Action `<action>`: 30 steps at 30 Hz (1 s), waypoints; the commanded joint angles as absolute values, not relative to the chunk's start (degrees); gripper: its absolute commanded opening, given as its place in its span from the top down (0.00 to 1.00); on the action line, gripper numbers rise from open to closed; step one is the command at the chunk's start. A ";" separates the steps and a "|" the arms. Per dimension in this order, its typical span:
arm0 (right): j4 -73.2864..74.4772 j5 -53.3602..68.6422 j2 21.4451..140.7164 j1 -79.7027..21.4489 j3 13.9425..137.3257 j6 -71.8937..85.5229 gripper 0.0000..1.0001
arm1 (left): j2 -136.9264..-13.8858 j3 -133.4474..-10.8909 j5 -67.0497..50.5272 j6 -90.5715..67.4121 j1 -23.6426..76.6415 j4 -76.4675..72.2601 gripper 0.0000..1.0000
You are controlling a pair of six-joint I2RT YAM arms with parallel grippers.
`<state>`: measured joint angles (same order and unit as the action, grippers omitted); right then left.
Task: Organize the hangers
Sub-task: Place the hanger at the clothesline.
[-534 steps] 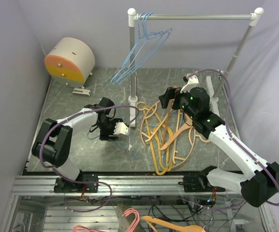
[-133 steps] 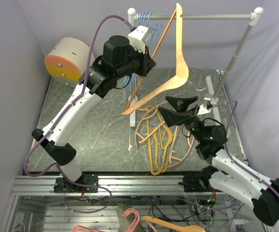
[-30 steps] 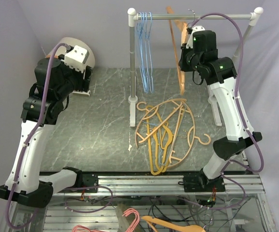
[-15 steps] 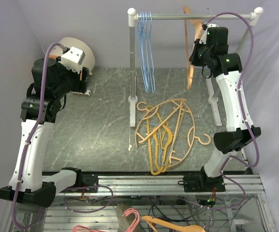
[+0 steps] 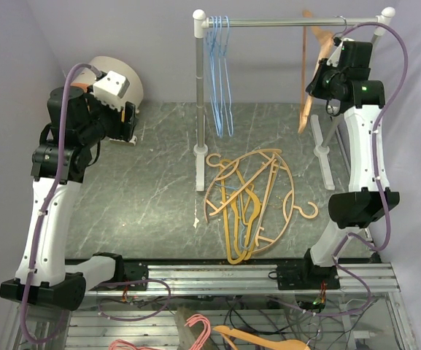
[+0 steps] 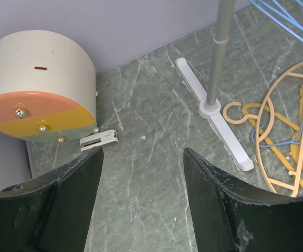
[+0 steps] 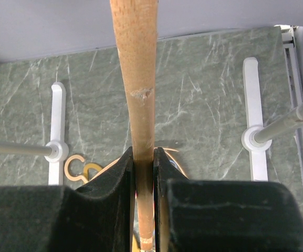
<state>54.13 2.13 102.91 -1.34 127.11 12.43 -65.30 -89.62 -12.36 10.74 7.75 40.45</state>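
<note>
Rightward along the silver metal rail (image 5: 268,24) the tan wooden hanger (image 5: 306,80) has been carried. It is now near the right end, kept apart from the light-blue wire hangers (image 5: 219,80) grouped at the left. A pile of orange and tan triangular hangers (image 5: 250,204) is left on the grey tabletop (image 5: 144,189).

Left wrist: the left gripper (image 6: 142,157) is seen spread wide, empty, parked aside.

Right wrist: the right gripper (image 7: 143,157) is clamped on the wooden hanger's arm, presumably for steadying.

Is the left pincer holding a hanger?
No, the left pincer is open, and only the table shows in its gap.
</note>
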 commanded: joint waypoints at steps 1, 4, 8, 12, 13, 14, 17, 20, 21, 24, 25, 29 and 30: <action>52.49 4.17 103.66 0.98 128.22 13.60 1.00 | -66.28 -91.60 -17.92 12.90 7.03 42.93 0.27; 52.33 4.78 103.36 1.87 127.78 13.88 1.00 | -66.90 -92.04 -21.00 14.97 7.03 45.29 0.26; 51.48 4.53 100.72 2.03 127.53 14.25 0.66 | -66.92 -94.47 -22.83 17.79 7.12 47.91 0.25; 49.64 2.73 94.21 2.07 127.61 15.53 0.04 | -68.30 -101.82 -24.68 20.65 7.19 54.20 0.23; 48.54 3.11 92.20 2.03 126.70 16.09 0.01 | -68.75 -104.09 -25.87 21.70 7.35 56.31 0.23; 47.39 3.83 89.96 2.02 125.69 16.61 0.00 | -69.34 -106.19 -27.10 22.98 7.64 58.74 0.23; 43.07 6.57 83.33 2.03 121.31 18.53 0.00 | -70.72 -112.25 -31.38 27.98 9.53 67.08 0.23; 37.08 10.38 75.52 1.99 113.99 20.44 0.00 | -71.97 -115.06 -32.25 32.70 14.69 73.99 0.22; 34.89 11.98 72.29 1.95 111.73 20.95 0.00 | -72.44 -114.93 -29.96 33.11 18.23 74.99 0.22; 29.23 16.06 65.36 2.04 105.87 23.26 0.00 | -73.52 -110.04 -17.16 30.70 34.33 74.72 0.22; 27.01 17.13 63.22 1.97 104.19 23.96 0.00 | -73.64 -106.79 -10.20 29.72 39.46 73.30 0.23; 20.18 22.80 55.40 1.97 95.58 26.01 0.00 | -75.93 -94.77 0.55 28.56 54.21 66.82 0.25; 18.90 23.60 53.34 1.95 93.45 26.05 0.00 | -76.98 -93.20 1.54 28.40 56.62 65.47 0.25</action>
<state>27.14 16.60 57.56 1.61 100.95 23.38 -73.03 -100.51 -11.81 29.26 47.70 68.58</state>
